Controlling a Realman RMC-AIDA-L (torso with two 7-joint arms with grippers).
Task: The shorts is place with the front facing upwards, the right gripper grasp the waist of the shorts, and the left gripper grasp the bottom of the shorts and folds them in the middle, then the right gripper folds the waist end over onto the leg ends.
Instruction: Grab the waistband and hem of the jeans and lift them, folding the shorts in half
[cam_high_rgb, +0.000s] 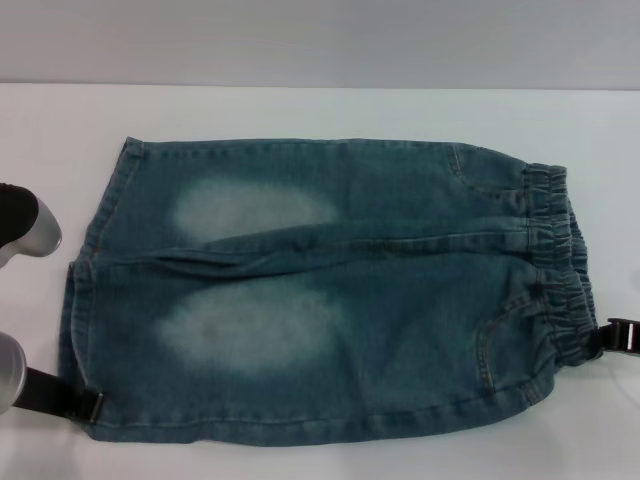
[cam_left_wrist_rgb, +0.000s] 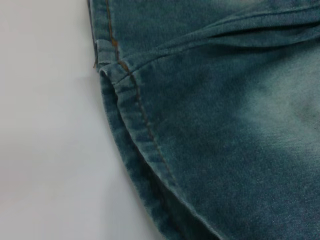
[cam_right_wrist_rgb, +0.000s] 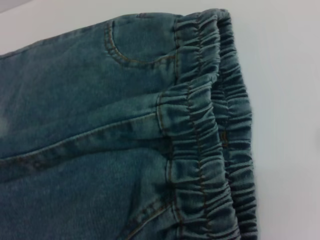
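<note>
Denim shorts (cam_high_rgb: 330, 290) flat on the white table (cam_high_rgb: 300, 110), both arms low.
Left gripper (cam_high_rgb: 88, 405) at the near leg hem, right gripper (cam_high_rgb: 618, 335) at the elastic waist; I cannot tell either's grip; shorts run left–right.

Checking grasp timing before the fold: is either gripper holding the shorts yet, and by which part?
Cannot be told. The left gripper sits at the near leg hem of the shorts, the right gripper at the waistband's near corner; whether either grip is closed does not show.
</note>
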